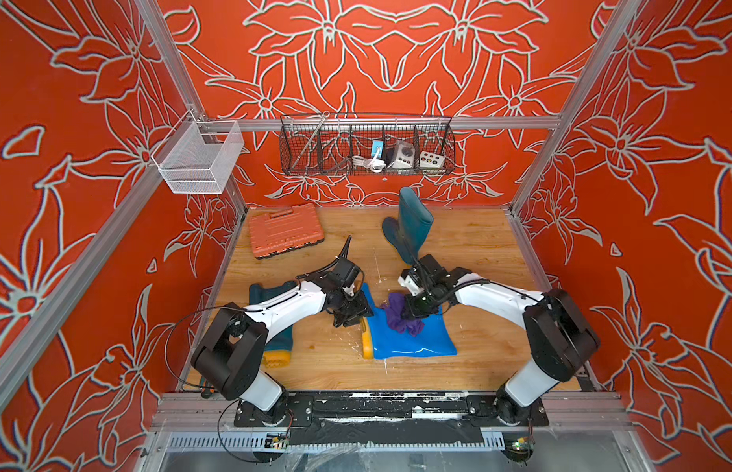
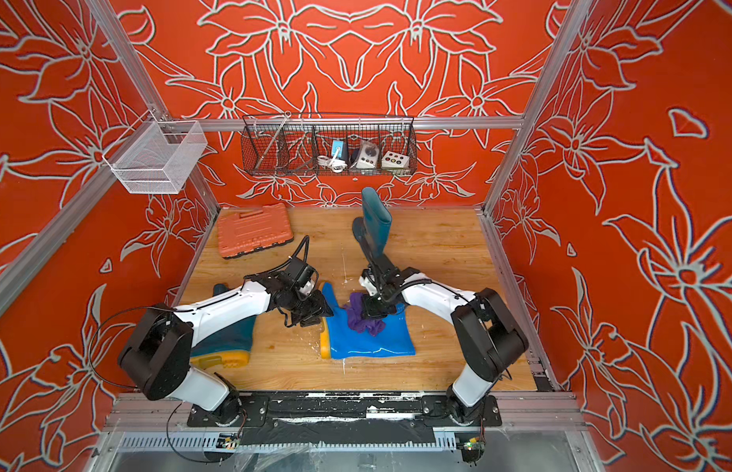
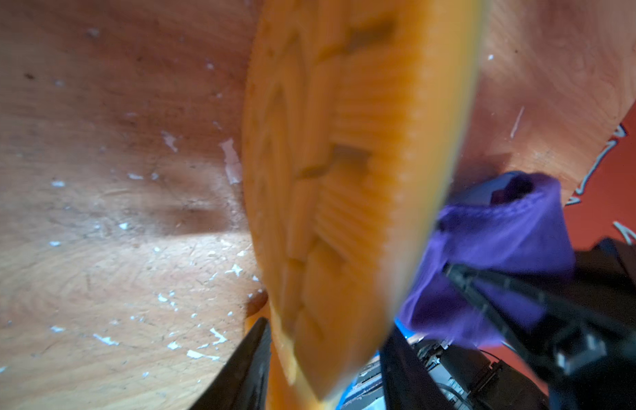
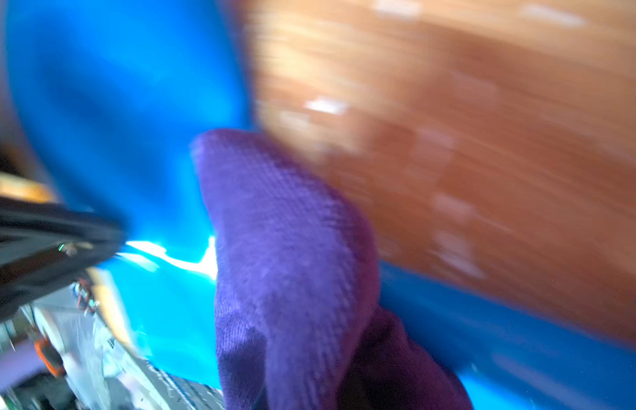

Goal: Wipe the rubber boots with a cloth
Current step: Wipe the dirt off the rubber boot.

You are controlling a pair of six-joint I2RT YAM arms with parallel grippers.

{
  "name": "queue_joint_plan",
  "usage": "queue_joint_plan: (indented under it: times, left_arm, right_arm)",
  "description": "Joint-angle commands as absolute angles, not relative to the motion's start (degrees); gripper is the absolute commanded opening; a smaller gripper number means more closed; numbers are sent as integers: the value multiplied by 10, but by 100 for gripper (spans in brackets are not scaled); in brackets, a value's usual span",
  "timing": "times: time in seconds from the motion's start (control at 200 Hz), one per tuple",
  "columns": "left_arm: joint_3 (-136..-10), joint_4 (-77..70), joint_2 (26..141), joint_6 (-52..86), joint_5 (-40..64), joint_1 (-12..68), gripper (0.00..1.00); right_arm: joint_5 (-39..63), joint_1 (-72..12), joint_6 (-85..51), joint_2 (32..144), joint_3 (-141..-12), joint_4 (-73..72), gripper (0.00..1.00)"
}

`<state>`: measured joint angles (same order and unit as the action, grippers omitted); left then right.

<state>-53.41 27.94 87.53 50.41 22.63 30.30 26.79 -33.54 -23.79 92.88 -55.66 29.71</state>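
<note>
Nearest, lower left of the desk (image 1: 479, 253) in both top views: lying teal boot (image 1: 279, 341) (image 2: 229, 333). It's on its side, yellow-orange tread toward the bottom edge, partly under the left arm (image 1: 282, 304).

Centre of frame: blue boot (image 1: 413, 339) (image 2: 372, 339), flat on its side. The shaft runs toward frame right and the foot end reaches up-frame. Its sole (image 1: 366, 341) faces frame left.

Left fingers (image 1: 348, 316) (image 2: 311, 312) sit at that sole end. In the left wrist view they (image 3: 245, 372) are spread, with the ribbed orange sole (image 3: 345, 177) between them. Can't tell whether either finger touches it.

Right fingers (image 1: 415, 310) (image 2: 374, 308) are over the blue boot where foot meets shaft. They are pressed together and pinching the cloth (image 1: 399, 314) (image 2: 362, 316). The cloth is purple, bunched, and lying on the boot's upward side, loose end trailing toward the shaft. The left wrist view shows the same pinch (image 3: 494, 287) on the cloth (image 3: 494, 234).

The right wrist view is blurred: cloth (image 4: 291, 266) fills the middle, blue boot (image 4: 114, 106) behind it, desk wood at upper right.

Farther back, right of centre: standing teal boot (image 1: 411, 224) (image 2: 374, 224), upright on its sole. The right arm (image 1: 499, 296) overlaps its base in view.

Upper left of the desk: orange tool case (image 1: 284, 231) (image 2: 254, 231), flat and shut.

Back rail: black wire basket (image 1: 315, 147) holding small boxes and a white cable. Left rail: white mesh basket (image 1: 198, 157).
</note>
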Motion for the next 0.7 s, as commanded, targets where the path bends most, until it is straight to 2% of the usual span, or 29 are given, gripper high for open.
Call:
queue_joint_plan:
  times: [0.0,0.08,0.23,0.325,0.42,0.605,0.696]
  left_arm:
    - [-525,276,873,495,235,301,47]
    - [-515,274,872,498,236,300,47]
    - [-503,268,872,505,239,300,46]
    - [-505,270,871,506,238,301,45]
    - [-505,271,866,510,234,301,44]
    - [-500,269,861,517,230,302,42]
    - [-506,280,857,511,220,306,42]
  right_arm:
    - [242,-325,-244,914,-548,302,0]
    - [247,-359,-257,922,-574,286,0]
    - [243,-478,-239,988,-668,288,0]
    - [243,-503,-219,1017,-695,302,0]
    - [215,-476,-215,1010,-669,316,0]
    - [220,-301,-228,943,-538,319,0]
    - [211,-275,-203,921,-534,341,0]
